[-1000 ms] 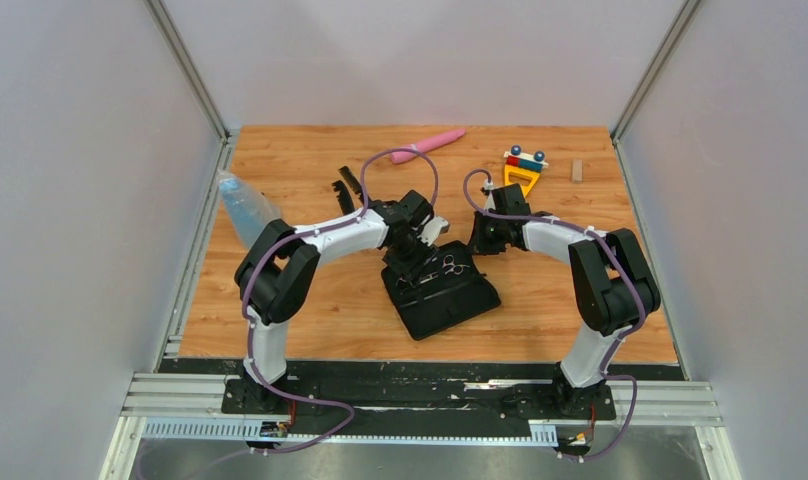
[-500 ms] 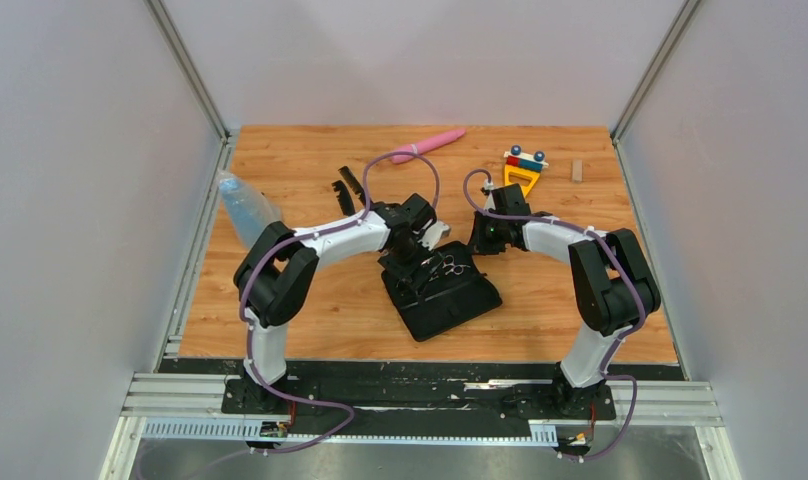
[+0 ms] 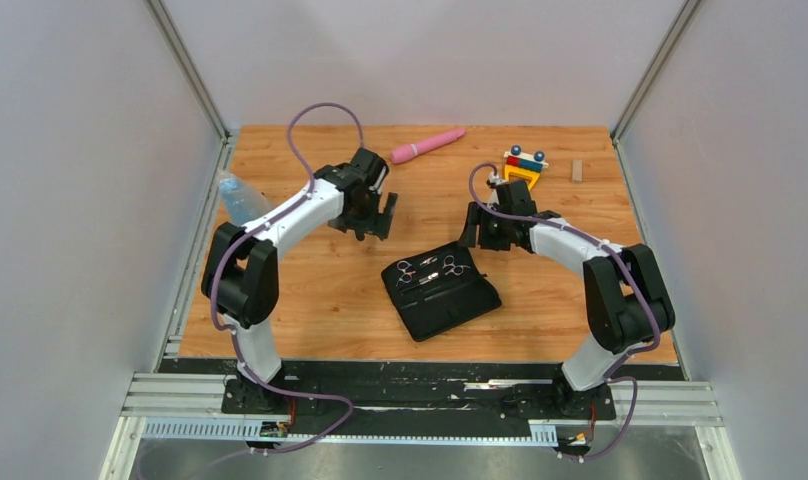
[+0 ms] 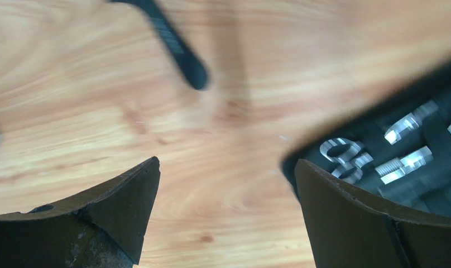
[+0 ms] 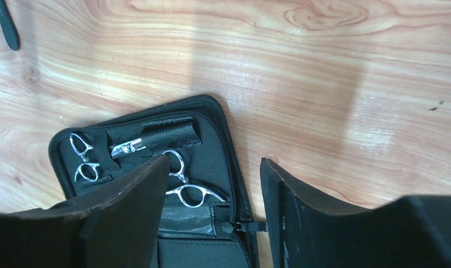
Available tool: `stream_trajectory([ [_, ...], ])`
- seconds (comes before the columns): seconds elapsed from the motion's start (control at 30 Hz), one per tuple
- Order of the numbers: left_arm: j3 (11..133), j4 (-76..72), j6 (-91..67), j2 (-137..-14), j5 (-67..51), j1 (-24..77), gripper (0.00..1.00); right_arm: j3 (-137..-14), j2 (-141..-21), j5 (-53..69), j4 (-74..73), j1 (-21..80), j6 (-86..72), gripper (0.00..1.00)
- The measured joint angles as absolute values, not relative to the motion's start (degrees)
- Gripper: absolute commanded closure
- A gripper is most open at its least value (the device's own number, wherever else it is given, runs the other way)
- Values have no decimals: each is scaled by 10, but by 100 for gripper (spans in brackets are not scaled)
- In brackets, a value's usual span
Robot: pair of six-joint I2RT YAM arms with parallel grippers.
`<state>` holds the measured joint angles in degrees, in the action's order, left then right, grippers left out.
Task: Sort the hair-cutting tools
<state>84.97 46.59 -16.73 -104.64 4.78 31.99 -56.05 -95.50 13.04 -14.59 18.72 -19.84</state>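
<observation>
Wood-grain tabletop (image 3: 310, 300), grey walls on three sides. Black rectangular zip case (image 3: 450, 305) lies open and flat; all positions are taken from it.

Two small silver metal scissors with ring handles sit inside the case's far half. One pair (image 5: 84, 161) is toward its left edge, the other pair (image 5: 187, 187) toward its right edge, close to the zip.

Slim black plastic comb (image 4: 176, 47) lies on bare wood off the case's far-left corner, apart from it.

Above the wood beyond that same corner hangs the left gripper (image 4: 226, 212), jaws spread wide, nothing between them. At the case's far-right corner hangs the right gripper (image 5: 215, 184), jaws partly apart, holding nothing.

Pink cylindrical wand (image 3: 427, 145) lies well beyond the case's far side.
</observation>
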Motion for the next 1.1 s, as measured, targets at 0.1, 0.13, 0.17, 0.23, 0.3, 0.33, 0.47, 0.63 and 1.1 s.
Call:
stream_trajectory([
  [0.1, 861, 467, -207, -1058, 95, 275, 9, -561, -936, 117, -148, 187, -199, 32],
  [0.13, 872, 468, -218, -1067, 107, 267, 10, -561, -932, 111, -149, 187, -199, 32],
  [0.17, 883, 469, -228, -1080, 121, 261, 13, -561, -929, 106, -151, 187, -200, 31],
  [0.23, 909, 469, -245, -1108, 147, 256, 16, -561, -925, 93, -155, 187, -201, 30],
  [0.3, 929, 467, -255, -1133, 166, 257, 19, -561, -925, 85, -158, 187, -202, 30],
  [0.33, 937, 465, -259, -1146, 173, 257, 21, -561, -925, 81, -159, 187, -202, 30],
  [0.47, 954, 458, -272, -1188, 187, 258, 28, -557, -925, 70, -163, 187, -204, 30],
  [0.63, 966, 453, -282, -1224, 192, 257, 41, -554, -925, 65, -169, 187, -205, 29],
  [1.1, 948, 421, -294, -1235, 175, 254, 65, -553, -924, 60, -169, 187, -205, 29],
])
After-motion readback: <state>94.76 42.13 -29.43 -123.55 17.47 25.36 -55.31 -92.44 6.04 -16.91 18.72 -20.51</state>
